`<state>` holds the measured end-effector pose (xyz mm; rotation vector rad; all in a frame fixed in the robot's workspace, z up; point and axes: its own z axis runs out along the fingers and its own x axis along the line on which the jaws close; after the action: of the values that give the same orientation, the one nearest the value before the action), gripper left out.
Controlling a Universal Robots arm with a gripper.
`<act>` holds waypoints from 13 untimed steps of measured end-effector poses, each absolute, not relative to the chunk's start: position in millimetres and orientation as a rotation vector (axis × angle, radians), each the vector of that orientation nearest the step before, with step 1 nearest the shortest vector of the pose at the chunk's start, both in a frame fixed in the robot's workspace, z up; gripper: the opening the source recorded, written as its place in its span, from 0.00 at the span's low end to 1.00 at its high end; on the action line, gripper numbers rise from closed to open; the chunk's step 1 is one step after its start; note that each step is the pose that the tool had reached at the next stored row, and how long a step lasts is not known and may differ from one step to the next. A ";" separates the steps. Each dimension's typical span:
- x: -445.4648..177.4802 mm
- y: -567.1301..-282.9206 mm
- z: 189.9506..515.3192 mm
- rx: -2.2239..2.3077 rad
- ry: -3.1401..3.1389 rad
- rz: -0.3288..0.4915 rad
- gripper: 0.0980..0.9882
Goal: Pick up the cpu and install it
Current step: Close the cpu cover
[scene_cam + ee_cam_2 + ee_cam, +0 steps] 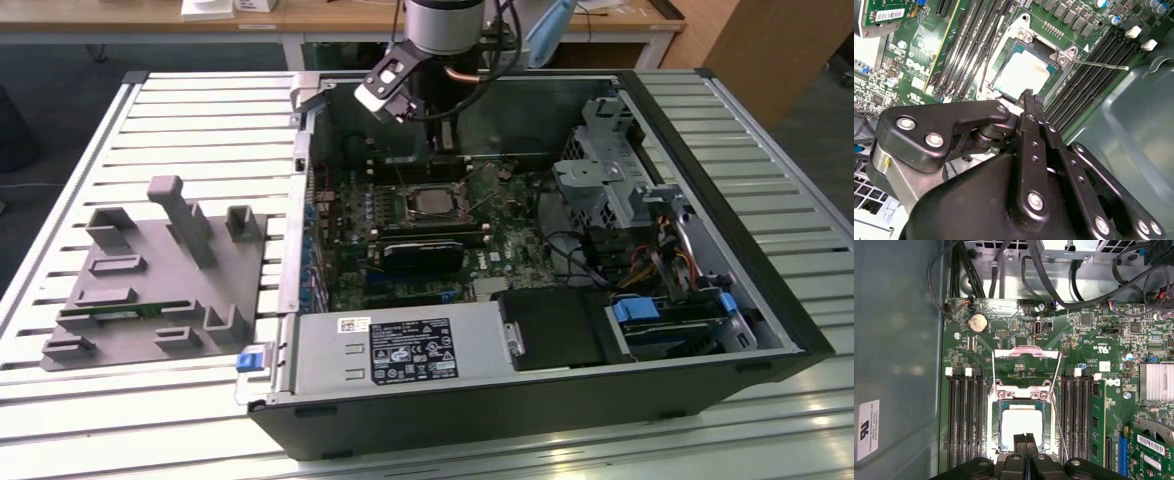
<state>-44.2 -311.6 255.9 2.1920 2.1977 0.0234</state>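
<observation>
The cpu (pixel 1021 426), a small square chip with a pale silvery top, lies flat in the motherboard socket inside the open computer case (pixel 774 300). It also shows in the exterior view as the cpu (pixel 430 203) and in the second wrist view as the cpu (pixel 1021 75). The socket's metal load frame (pixel 1026 354) stands swung open, and its thin wire lever (pixel 1099 64) is loose beside it. My gripper (pixel 1025 441) hangs just above the chip's near edge. Its black fingers (pixel 1029 100) are pressed together, shut, with nothing between them. In the exterior view the gripper (pixel 441 160) hangs inside the case above the socket.
A grey moulded fixture (pixel 147 270) sits on the slatted table at the exterior view's left, holding a green memory stick (pixel 127 313). Inside the case are a black block (pixel 424 255) below the socket, a power supply (pixel 400 355), a drive cage (pixel 607 170) and loose cables (pixel 1064 280).
</observation>
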 end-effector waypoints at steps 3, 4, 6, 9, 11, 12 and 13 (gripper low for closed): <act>-44.2 -311.6 257.9 2.192 2.198 0.023 0.01; -44.2 -311.6 259.1 2.192 2.198 0.023 0.01; -44.2 -311.6 262.0 2.192 2.197 0.023 0.01; -44.2 -311.6 267.7 2.192 2.197 0.023 0.01; -44.2 -311.6 270.8 2.191 2.197 0.022 0.01; -44.2 -311.6 272.3 2.191 2.197 0.022 0.01; -44.2 -311.5 273.8 2.190 2.196 0.020 0.01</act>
<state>-44.2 -311.5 273.8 2.1903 2.1961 0.0198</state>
